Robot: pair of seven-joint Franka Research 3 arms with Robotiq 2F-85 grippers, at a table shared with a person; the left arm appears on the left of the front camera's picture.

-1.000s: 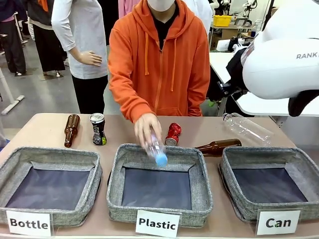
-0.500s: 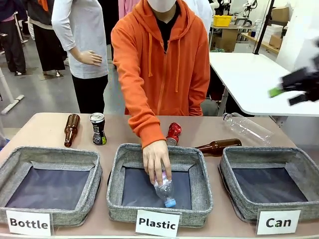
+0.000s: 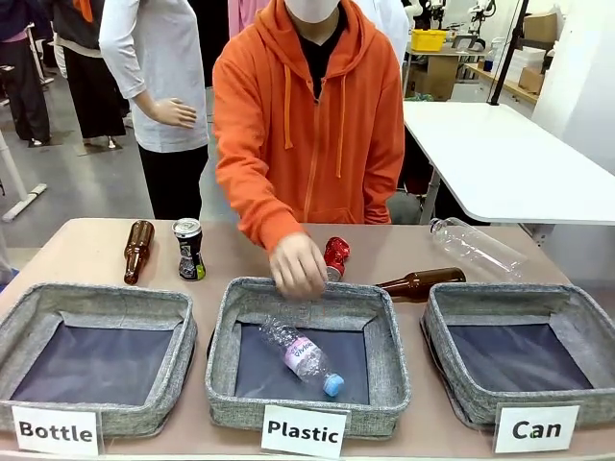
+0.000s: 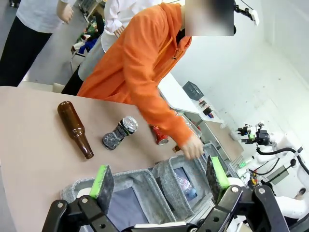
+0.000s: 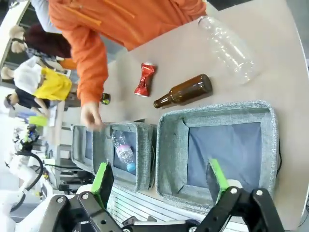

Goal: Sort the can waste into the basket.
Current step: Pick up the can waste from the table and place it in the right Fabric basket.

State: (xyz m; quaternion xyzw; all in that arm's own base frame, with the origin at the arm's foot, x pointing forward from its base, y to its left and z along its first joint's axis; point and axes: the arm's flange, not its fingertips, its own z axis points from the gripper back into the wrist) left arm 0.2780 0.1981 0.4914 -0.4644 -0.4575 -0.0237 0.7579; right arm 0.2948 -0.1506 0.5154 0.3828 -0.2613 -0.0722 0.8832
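Neither can is in its basket, so the sorting of the can waste seems to be only starting. The crushed red can (image 3: pixel 333 257) is lying at the centre of the front view, just behind the "Plastic" basket (image 3: pixel 223 317) and close beside the person's hand (image 3: pixel 298 266), which is hovering over that basket's far rim. The black-and-silver can (image 3: pixel 188 248) is standing upright at the upper left of the table, near a brown glass bottle (image 3: pixel 137 251). The "Can" basket (image 3: pixel 500 293) is sitting at the lower right, its dark bottom bare.

The left gripper (image 4: pixel 159 176) is hanging above the table with its jaws spread wide and nothing between them. The right gripper (image 5: pixel 159 178) is likewise gaping, unloaded, and looking down on the "Can" basket.

The next move is probably calling for the right arm to go for the red can, the nearer one. It should be waiting for the person's hand to clear and avoiding the second brown bottle (image 3: pixel 420 282) lying just to the right.
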